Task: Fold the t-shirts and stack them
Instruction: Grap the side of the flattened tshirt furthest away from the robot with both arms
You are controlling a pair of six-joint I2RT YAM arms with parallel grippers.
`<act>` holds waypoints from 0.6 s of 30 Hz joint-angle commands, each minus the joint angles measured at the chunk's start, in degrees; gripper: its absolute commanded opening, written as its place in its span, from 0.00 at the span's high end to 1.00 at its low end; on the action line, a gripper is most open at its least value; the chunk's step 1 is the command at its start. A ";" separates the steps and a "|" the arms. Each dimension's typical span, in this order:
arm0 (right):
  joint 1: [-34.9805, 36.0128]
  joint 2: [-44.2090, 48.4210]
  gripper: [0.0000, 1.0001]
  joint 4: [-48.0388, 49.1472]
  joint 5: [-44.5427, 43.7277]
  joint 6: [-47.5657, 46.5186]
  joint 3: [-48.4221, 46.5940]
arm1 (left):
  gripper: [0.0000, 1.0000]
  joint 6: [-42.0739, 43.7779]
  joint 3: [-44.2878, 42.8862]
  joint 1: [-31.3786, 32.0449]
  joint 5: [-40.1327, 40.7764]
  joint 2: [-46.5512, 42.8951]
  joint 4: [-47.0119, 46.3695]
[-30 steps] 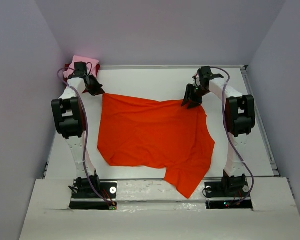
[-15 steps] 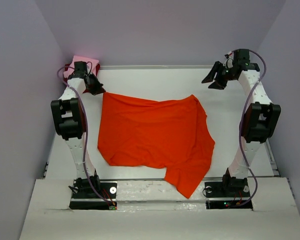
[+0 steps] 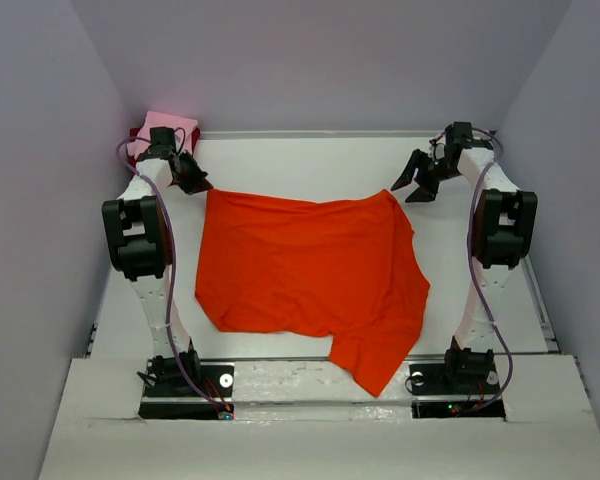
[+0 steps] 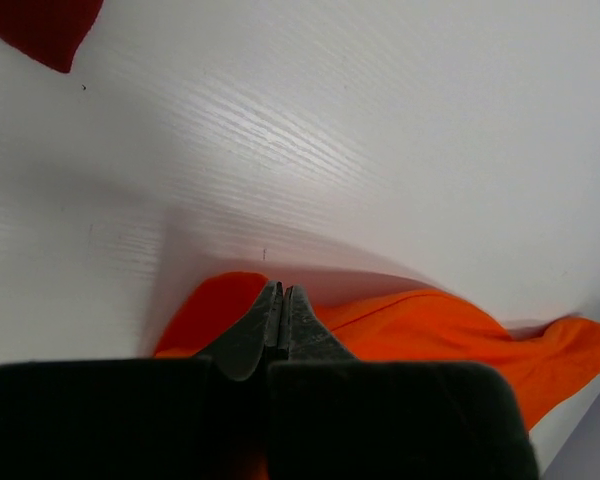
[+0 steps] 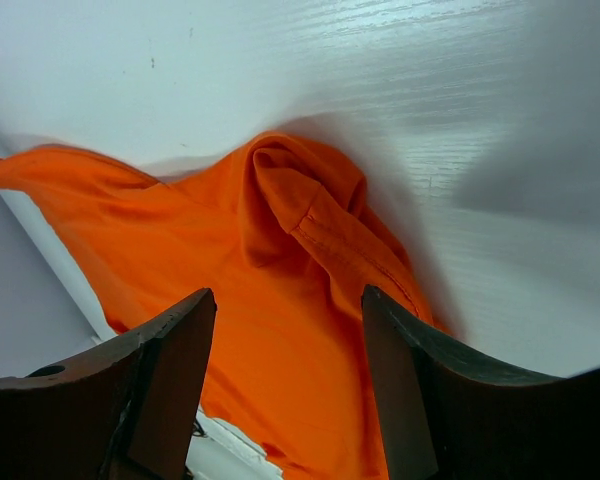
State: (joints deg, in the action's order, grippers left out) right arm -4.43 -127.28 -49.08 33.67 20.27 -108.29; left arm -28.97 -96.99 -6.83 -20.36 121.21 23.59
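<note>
The orange-red t-shirt lies spread flat on the white table, one lobe hanging over the near edge. My left gripper is at its far left corner, jaws pressed together on the cloth edge, which rises around the fingers. My right gripper hovers open just past the far right corner, holding nothing; the bunched hem shows beyond its fingers. A light pink t-shirt lies folded on a dark red t-shirt in the far left corner.
The white table has walls close on the left, back and right. A corner of the dark red shirt shows beyond my left gripper. Both arm bases stand at the near edge.
My right gripper let go of the shirt's far right corner, opened wider, swung up and right, then came back down beside that corner. The left arm has not moved.
</note>
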 commanded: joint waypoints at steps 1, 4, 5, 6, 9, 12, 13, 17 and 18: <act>0.12 0.64 0.34 1.18 1.22 -1.20 -2.80 | 1.00 1.20 -1.97 -0.03 -0.82 -3.96 1.19; 0.12 -0.86 0.34 1.18 1.13 -1.37 -3.85 | 1.00 1.20 -2.41 -0.11 -1.08 -3.79 1.36; 0.12 -1.38 0.34 1.18 1.31 -1.46 -4.21 | 1.00 1.20 -2.59 -0.03 -1.09 -3.61 1.45; 0.12 -1.91 0.34 1.27 1.40 -1.46 -4.64 | 1.00 1.20 -2.68 -0.03 -1.17 -3.61 1.54; 0.12 -4.37 0.34 1.62 1.40 -1.64 -5.96 | 1.00 1.20 -3.03 -0.03 -1.26 -3.61 1.89; 0.12 -6.74 0.34 1.71 1.66 -1.82 -7.72 | 1.00 1.55 -3.64 -0.03 -1.17 -3.61 2.60; 0.12 -7.53 0.34 1.88 1.57 -1.82 -8.07 | 1.00 1.55 -3.64 -0.03 -1.17 -3.70 2.77; 0.12 -9.12 0.34 2.67 1.75 -1.64 -9.74 | 1.00 1.29 -3.64 -0.03 -1.26 -4.31 2.86; 0.12 -9.47 0.34 2.59 2.10 -1.55 -10.01 | 1.00 1.29 -3.64 -0.03 -1.35 -4.40 2.86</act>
State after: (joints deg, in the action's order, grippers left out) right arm -4.43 -136.20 -48.29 34.30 19.25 -114.54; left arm -28.49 -98.39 -6.83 -20.78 121.21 25.45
